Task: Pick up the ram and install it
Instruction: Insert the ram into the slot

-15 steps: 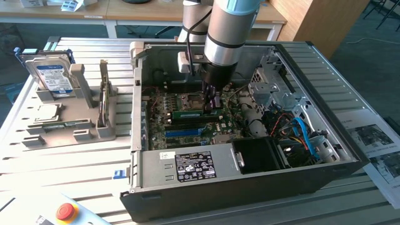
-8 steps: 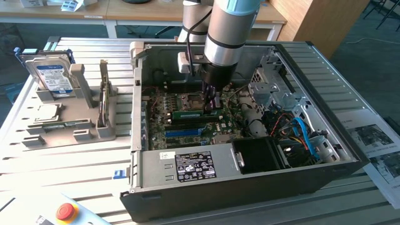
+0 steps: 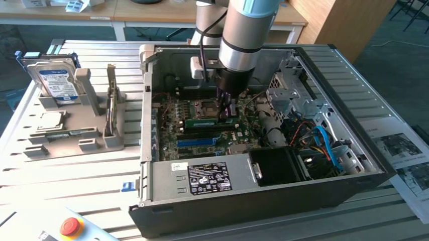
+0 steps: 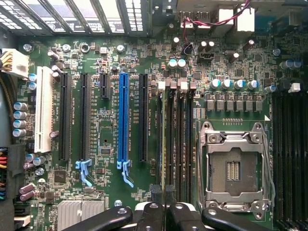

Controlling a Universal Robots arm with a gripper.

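Note:
The ram (image 3: pixel 201 122) is a thin green stick standing on edge low over the motherboard (image 3: pixel 176 131) inside the open computer case (image 3: pixel 268 201). My gripper (image 3: pixel 230 114) reaches straight down into the case and is shut on the ram's upper edge. In the wrist view the ram (image 4: pixel 164 144) appears edge-on as a thin line between my gripper (image 4: pixel 163 195) fingers. It runs along the outermost of the black memory slots (image 4: pixel 179 139), beside the CPU socket (image 4: pixel 233 168). Whether it is seated in the slot I cannot tell.
The long blue slot (image 4: pixel 123 120) and black expansion slots lie beside the memory slots. The power supply (image 3: pixel 208 178) and blue cables (image 3: pixel 328 143) crowd the case's near side. A grey holder (image 3: pixel 67 143) at the exterior view's left carries a hard drive (image 3: pixel 57 83) and an upright card (image 3: pixel 112 100). A red stop button (image 3: pixel 70 226) sits in front.

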